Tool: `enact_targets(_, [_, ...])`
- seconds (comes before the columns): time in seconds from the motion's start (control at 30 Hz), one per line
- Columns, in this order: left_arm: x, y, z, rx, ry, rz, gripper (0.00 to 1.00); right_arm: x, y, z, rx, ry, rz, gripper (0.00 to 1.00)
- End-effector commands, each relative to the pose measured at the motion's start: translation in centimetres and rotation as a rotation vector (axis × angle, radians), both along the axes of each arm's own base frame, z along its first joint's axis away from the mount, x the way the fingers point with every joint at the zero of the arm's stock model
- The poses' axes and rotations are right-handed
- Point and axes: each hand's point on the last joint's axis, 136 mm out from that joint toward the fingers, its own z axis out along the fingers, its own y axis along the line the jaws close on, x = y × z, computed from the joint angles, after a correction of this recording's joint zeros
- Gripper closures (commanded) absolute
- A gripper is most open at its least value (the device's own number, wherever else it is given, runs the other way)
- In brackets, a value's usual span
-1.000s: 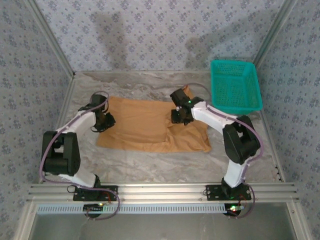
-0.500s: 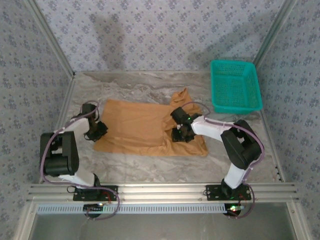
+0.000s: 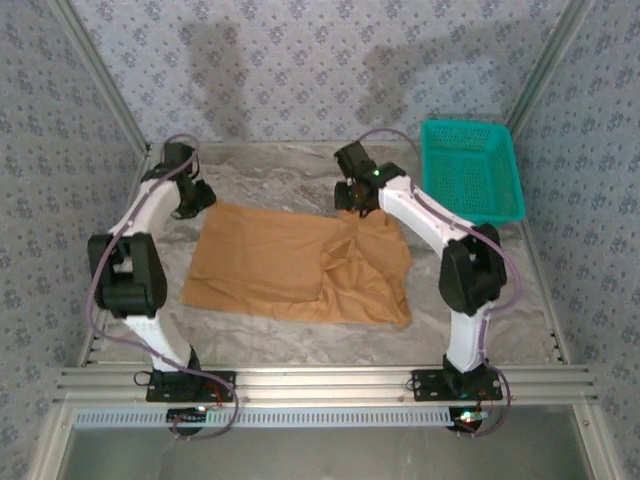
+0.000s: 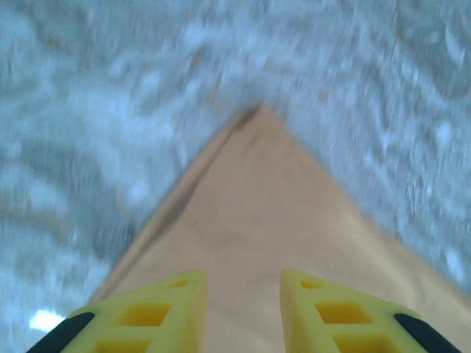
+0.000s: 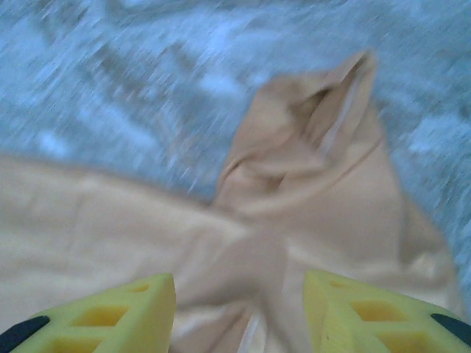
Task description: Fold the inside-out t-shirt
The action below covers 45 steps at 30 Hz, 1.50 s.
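The inside-out t-shirt (image 3: 290, 265) lies spread as an orange-tan rectangle in the middle of the table, wrinkled on its right half. My left gripper (image 3: 192, 197) hovers at the shirt's far left corner. In the left wrist view its yellow fingers (image 4: 173, 298) stand apart over the pointed corner of the t-shirt (image 4: 265, 191), gripping nothing. My right gripper (image 3: 352, 193) hangs over the far right edge. Its fingers (image 5: 143, 305) stand wide apart above a bunched sleeve of the t-shirt (image 5: 316, 132). Both wrist views are blurred.
A teal mesh basket (image 3: 468, 124) stands at the back right corner, close to the right arm. Grey marbled tabletop (image 3: 270, 170) surrounds the shirt. Patterned walls and metal frame rails close in the left, right and back sides.
Both arms have swung from the shirt's near half to its far edge. Both sets of jaws have widened. The shirt now lies deeper front to back, with new creases on the right.
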Motion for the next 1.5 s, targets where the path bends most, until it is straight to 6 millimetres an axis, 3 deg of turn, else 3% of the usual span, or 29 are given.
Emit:
enact_targets(0.0, [1.3, 1.0, -3.0, 0.056, 0.136, -0.008, 0.67, 2.4, -4.0, -4.6, -0.131, 0.1, -0.097, 0.49])
enact_targets(0.1, [3.8, 1.0, -4.4, 0.058, 0.165, -0.016, 0.67, 5.1, -5.2, -5.8, -0.12, 0.102, -0.133, 0.48])
enact_targets(0.3, [6.5, 0.9, -7.0, 0.061, 0.194, -0.031, 0.65, 8.8, -6.0, -8.6, -0.033, 0.137, -0.147, 0.46])
enact_targets(0.63, [6.3, 1.3, -11.7, 0.081, 0.296, -0.032, 0.69, 12.9, -5.3, -12.2, 0.064, 0.153, -0.1, 0.48])
enact_targets(0.7, [6.2, 1.3, -12.0, 0.077, 0.301, -0.031, 0.71, 13.3, -5.5, -12.4, 0.094, 0.152, -0.123, 0.52])
enact_targets(0.8, [6.2, 1.1, -12.4, 0.067, 0.304, -0.034, 0.77, 13.6, -5.7, -12.3, 0.13, 0.151, -0.142, 0.66])
enact_targets(0.93, [6.5, 0.7, -12.0, 0.045, 0.291, -0.039, 0.93, 13.9, -5.5, -10.7, 0.151, 0.125, -0.132, 0.91])
enact_targets(1.03, [6.9, 0.6, -11.0, 0.029, 0.271, -0.039, 1.0, 14.1, -5.3, -8.4, 0.171, 0.093, -0.123, 1.0])
enact_targets(1.3, [7.7, 0.5, -6.9, 0.009, 0.196, -0.035, 1.0, 14.3, -4.8, -0.9, 0.243, -0.015, -0.084, 1.0])
enact_targets(1.47, [7.5, 0.4, -5.0, 0.002, 0.163, -0.033, 1.0, 13.8, -4.6, 2.2, 0.263, -0.057, -0.064, 1.0])
